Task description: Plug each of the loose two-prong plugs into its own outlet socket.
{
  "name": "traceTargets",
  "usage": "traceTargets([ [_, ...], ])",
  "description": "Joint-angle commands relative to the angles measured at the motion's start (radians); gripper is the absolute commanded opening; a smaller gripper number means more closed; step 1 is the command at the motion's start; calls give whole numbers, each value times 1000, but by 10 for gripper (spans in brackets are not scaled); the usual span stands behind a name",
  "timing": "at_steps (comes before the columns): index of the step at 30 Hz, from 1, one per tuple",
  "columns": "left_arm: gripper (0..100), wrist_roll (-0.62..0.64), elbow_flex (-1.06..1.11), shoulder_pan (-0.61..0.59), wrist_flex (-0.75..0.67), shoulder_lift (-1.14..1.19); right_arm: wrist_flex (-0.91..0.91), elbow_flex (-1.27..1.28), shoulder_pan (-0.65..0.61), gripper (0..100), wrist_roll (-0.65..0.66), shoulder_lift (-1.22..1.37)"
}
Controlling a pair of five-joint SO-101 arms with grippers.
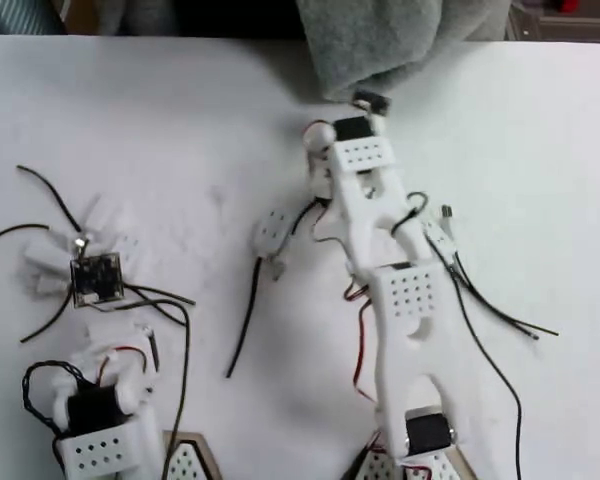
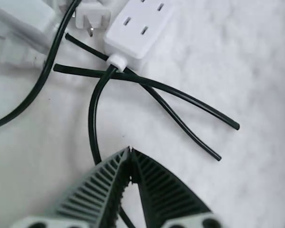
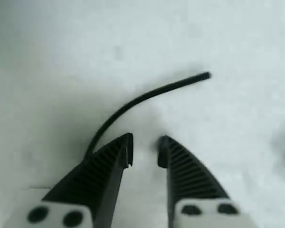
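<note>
In the left wrist view a white outlet socket (image 2: 138, 23) with several slots lies ahead of my left gripper (image 2: 130, 153), and a white two-prong plug (image 2: 92, 19) lies loose beside it. The socket's black cord (image 2: 92, 118) curves back and passes under the shut fingers. My right gripper (image 3: 144, 151) is open over bare table, a black cord end (image 3: 157, 90) lying just ahead of it. In the high view white sockets and plugs (image 1: 46, 266) cluster at the left, near the left arm (image 1: 98, 420). Another white piece (image 1: 273, 232) trails a cord beside the right arm (image 1: 405, 300).
Two loose black cords (image 2: 190, 111) cross in front of the socket. A small white socket (image 1: 442, 222) with long cords lies right of the right arm. A grey cloth (image 1: 380, 40) hangs over the table's far edge. Open tabletop lies at the far left and far right.
</note>
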Motion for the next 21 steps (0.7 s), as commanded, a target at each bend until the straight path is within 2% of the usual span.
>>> traceTargets([
  [1,24,6,-2,-7,-2,-1,16,-80,64,50,80,7],
  [4,24,6,-2,-7,-2,-1,22,-141,117,14,103,15],
  [8,24,6,-2,-7,-2,-1,22,-201,154,30,103,8],
  [10,24,6,-2,-7,-2,-1,22,-227,130,68,98,5],
  [13,24,6,-2,-7,-2,-1,38,-279,61,190,87,10],
  [17,24,6,-2,-7,-2,-1,39,-302,-12,302,-52,15],
  [21,24,6,-2,-7,-2,-1,13,-301,-38,286,-146,27],
])
